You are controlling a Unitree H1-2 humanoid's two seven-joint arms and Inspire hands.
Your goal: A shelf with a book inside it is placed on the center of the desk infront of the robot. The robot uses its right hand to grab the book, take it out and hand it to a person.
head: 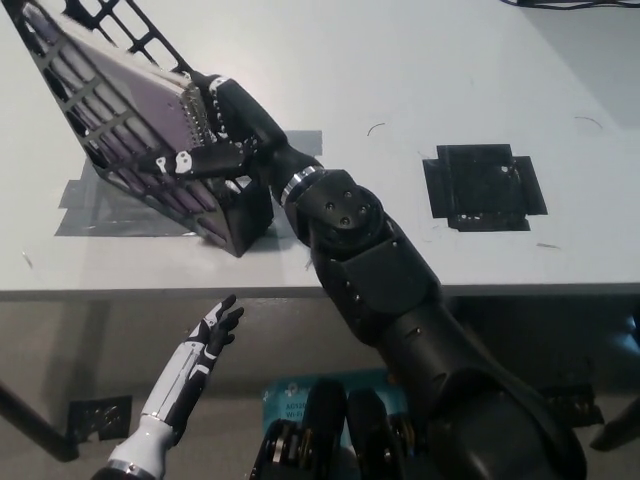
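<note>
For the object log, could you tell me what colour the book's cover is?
Pale purple, seen through the black shelf in the head view; the book has a silver spiral binding.
</note>
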